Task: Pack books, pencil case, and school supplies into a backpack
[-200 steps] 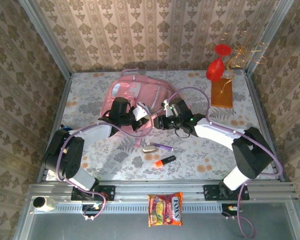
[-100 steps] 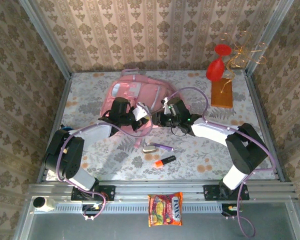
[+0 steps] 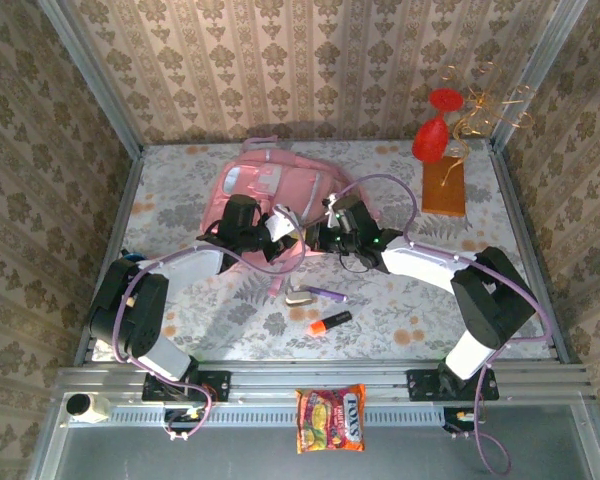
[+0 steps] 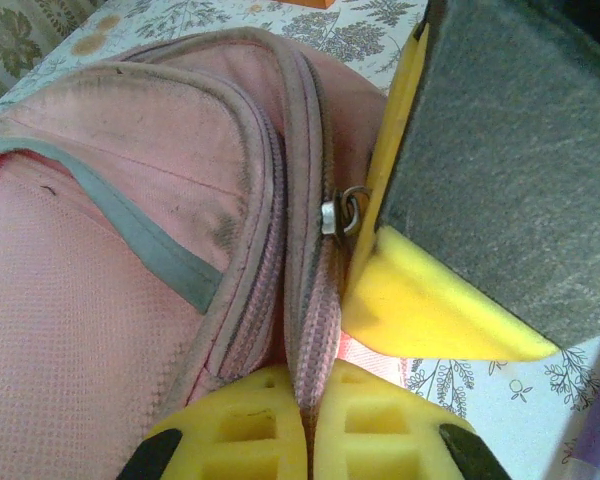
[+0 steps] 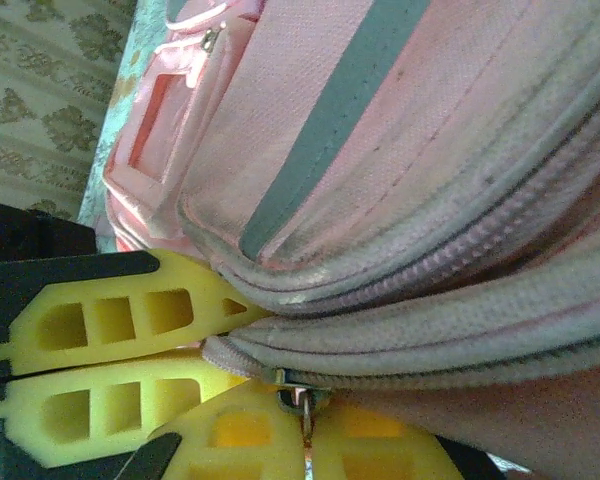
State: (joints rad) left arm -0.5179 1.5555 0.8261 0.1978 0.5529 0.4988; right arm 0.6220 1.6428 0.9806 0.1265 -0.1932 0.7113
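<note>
A snack packet [image 3: 330,419] lies well nearside of the right hand [image 3: 317,240]; an orange-brown slab [image 3: 444,186] and a red ornament [image 3: 432,135] sit far to its right.

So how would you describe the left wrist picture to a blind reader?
Close-up of a pink backpack, its zip running down the middle. The left claw pinches the zip seam at the bottom; the right claw grips the small metal zip pull.

Matt woven pink cloth backpack [image 4: 110,300], shiny metal zip pull [image 4: 334,214].

Pink backpack [image 3: 270,182] lies flat, with purple pen [image 3: 332,294] and orange-and-black marker [image 3: 329,322] just nearside of it
</note>
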